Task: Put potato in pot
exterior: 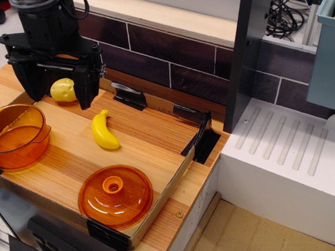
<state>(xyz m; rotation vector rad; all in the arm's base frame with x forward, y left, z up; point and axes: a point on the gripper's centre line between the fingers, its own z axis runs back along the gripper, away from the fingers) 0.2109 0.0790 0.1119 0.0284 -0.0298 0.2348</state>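
Note:
The potato (63, 90) is small, pale yellow and lumpy, and lies on the wooden board at the back left. My black gripper (61, 92) hangs high in front of it with the fingers spread wide, one finger (35, 81) to the potato's left and one to its right; the left one does not touch it, but I cannot tell whether the right one does. The pot (18, 135), translucent orange with deep walls and a pouring lip, stands empty at the left edge, in front of and left of the gripper.
A yellow banana (104, 130) lies mid-board, right of the pot. A flat orange lid with a knob (115, 195) sits at the front. The board (151, 137) has black corner clamps and a raised rim. A white drainer (291, 148) and a dark post stand to the right.

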